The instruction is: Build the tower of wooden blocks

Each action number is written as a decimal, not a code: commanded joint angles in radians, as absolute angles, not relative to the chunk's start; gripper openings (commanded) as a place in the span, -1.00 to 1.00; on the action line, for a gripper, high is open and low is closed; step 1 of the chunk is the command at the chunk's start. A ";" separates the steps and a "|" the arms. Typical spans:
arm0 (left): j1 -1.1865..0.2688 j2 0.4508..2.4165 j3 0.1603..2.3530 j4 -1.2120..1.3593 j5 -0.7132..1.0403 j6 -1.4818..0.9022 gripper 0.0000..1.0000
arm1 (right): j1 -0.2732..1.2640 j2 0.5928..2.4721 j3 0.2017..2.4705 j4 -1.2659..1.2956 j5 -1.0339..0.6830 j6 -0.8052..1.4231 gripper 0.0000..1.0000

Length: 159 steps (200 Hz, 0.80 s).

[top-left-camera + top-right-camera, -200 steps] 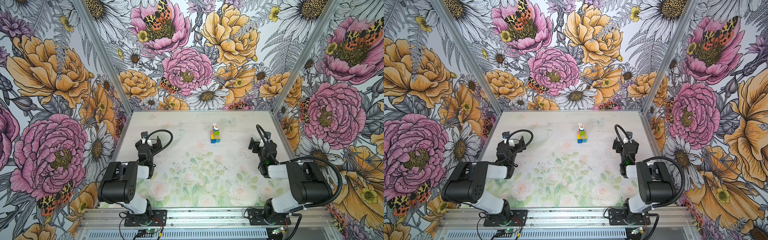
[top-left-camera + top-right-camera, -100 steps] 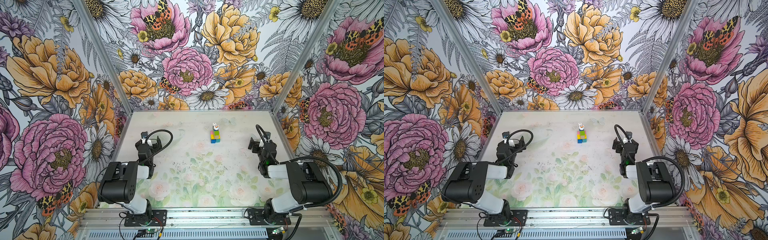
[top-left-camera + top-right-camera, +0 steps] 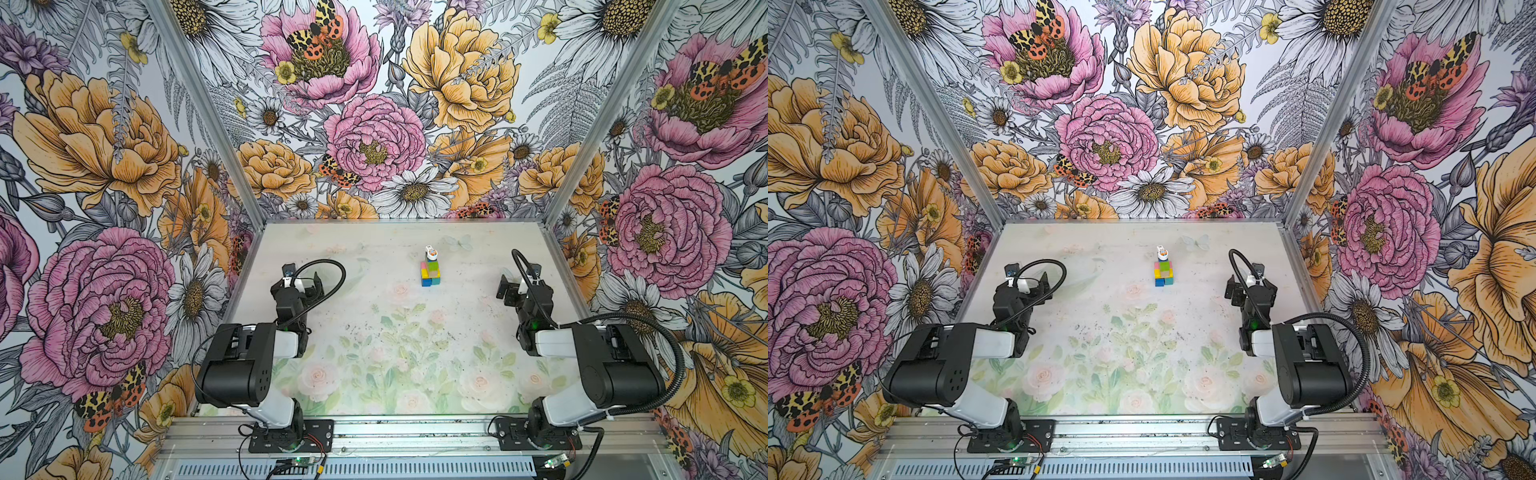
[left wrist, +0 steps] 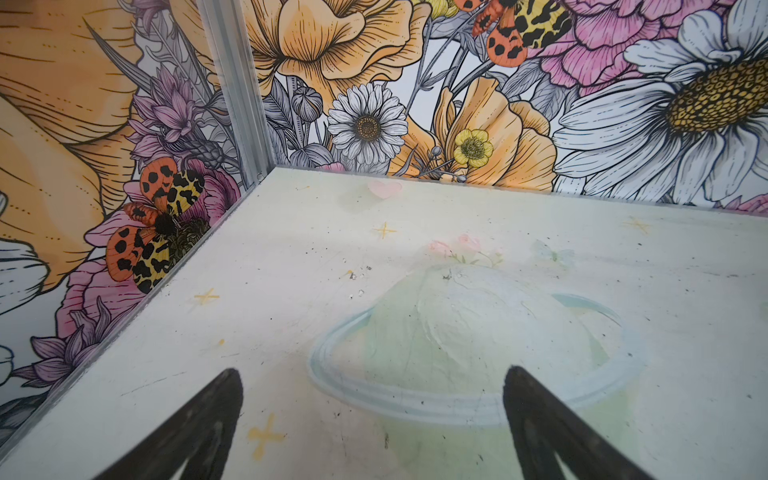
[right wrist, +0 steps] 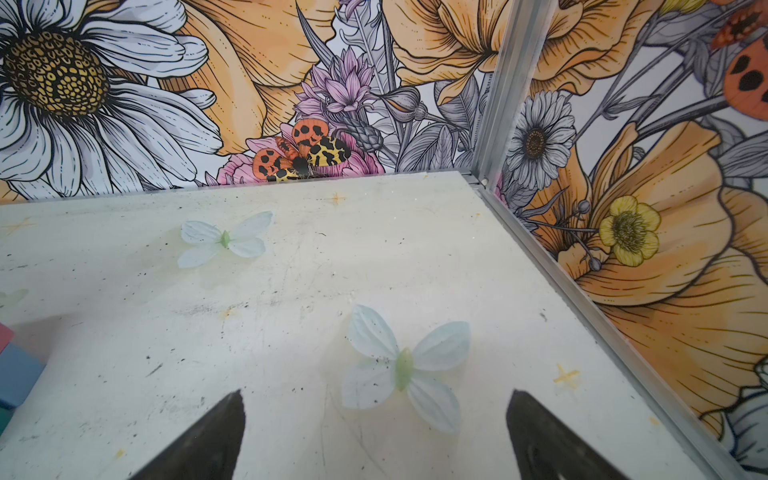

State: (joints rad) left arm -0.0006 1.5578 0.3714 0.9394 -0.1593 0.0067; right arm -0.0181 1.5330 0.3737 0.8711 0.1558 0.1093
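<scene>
Tower [image 3: 430,270] stands finished on the table [image 3: 374,332] between both arms, a small white figure [image 3: 431,252] on top. Nothing has changed over the last second: left gripper [image 4: 372,419] and right gripper [image 5: 374,428] stay spread wide and empty, well apart from the tower, so building looks complete.

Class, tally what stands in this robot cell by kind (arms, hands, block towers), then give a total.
Arms: 2, the left arm and the right arm
Hands: 2, the left hand and the right hand, both open and empty
Block towers: 1, the tower
Total: 5
</scene>
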 commanded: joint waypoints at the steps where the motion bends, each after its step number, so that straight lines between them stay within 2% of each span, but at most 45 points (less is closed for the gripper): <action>1: -0.007 1.552 0.378 0.944 -0.156 0.002 0.98 | -0.011 1.537 0.388 0.873 0.156 0.094 0.99; 159: -0.006 1.552 0.377 0.944 -0.157 0.003 0.97 | -0.019 1.537 0.397 0.856 0.089 0.079 0.99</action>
